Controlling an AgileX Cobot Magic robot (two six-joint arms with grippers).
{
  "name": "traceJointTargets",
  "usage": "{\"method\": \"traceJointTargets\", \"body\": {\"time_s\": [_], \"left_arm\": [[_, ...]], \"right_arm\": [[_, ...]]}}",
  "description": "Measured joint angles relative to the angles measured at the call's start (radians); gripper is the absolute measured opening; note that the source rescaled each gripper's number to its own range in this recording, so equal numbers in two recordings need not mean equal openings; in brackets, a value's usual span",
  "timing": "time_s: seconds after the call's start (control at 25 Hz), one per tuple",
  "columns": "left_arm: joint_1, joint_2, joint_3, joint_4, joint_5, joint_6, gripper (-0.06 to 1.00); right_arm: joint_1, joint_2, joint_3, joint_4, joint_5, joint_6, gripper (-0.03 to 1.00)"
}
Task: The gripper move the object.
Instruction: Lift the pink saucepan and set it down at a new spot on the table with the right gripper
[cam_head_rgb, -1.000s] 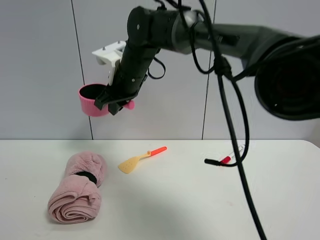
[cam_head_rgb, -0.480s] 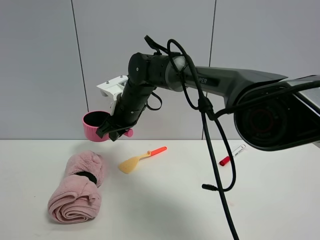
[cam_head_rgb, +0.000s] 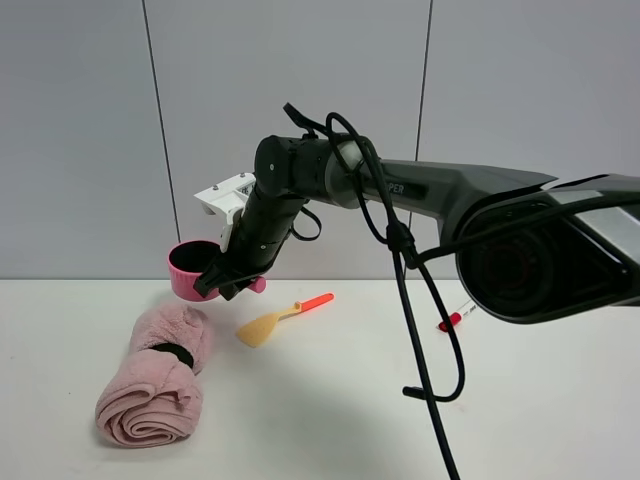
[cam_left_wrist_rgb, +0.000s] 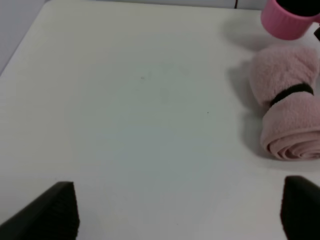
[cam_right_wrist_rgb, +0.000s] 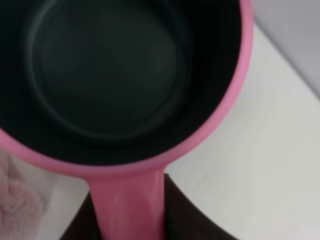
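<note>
**A:** How does the saucepan (cam_right_wrist_rgb: 125, 100) look from close by?

**B:** It is small and made of pink plastic, with a smooth dark inside and a short, straight pink handle. It sits upright with its mouth facing up.

**A:** And how much room is there around it?

**B:** The front of the white table (cam_head_rgb: 330, 430) is bare across most of its width. Toward the front left lies a rolled pink towel (cam_head_rgb: 155, 375) with a black band (cam_head_rgb: 172, 352) round it. Farther back, near the middle, is a yellow spatula (cam_head_rgb: 280, 318) with an orange handle. Well apart on the right is a red-and-white marker (cam_head_rgb: 455, 315). A black cable (cam_head_rgb: 420, 340) hangs from the arm over the table between those two. In the left wrist view the tabletop left of the towel is open out to its edges. The left gripper (cam_left_wrist_rgb: 177, 212) hovers over that part with its fingers (cam_left_wrist_rgb: 55, 212) spread wide and nothing between them.

**A:** Where is the pan itself?

**B:** It is off the table, in the air just above the towel's far end with a narrow gap between them. It is near the table's rear edge, with the grey wall (cam_head_rgb: 80, 130) behind it.

**A:** And how does it lie relative to the claw?

**B:** The right gripper (cam_head_rgb: 232, 280) reaches across to the left side and is clamped on the handle. The bowl juts out leftward beyond the fingertips. In the right wrist view the dark fingers (cam_right_wrist_rgb: 185, 217) press on either side of the handle.
</note>
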Motion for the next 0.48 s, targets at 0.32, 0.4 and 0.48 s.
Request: {"method": "traceJointTargets", "body": {"time_s": [0.32,0.4,0.48], "left_arm": [[0.000,0.000,0.000,0.000,0.000,0.000,1.00],[0.000,0.000,0.000,0.000,0.000,0.000,1.00],[0.000,0.000,0.000,0.000,0.000,0.000,1.00]], "right_arm": [[-0.024,0.001,0.000,0.000,-0.036,0.000,0.00],[-0.031,0.007,0.000,0.000,-0.046,0.000,0.00],[-0.034,0.019,0.000,0.003,-0.052,0.000,0.00]]}}
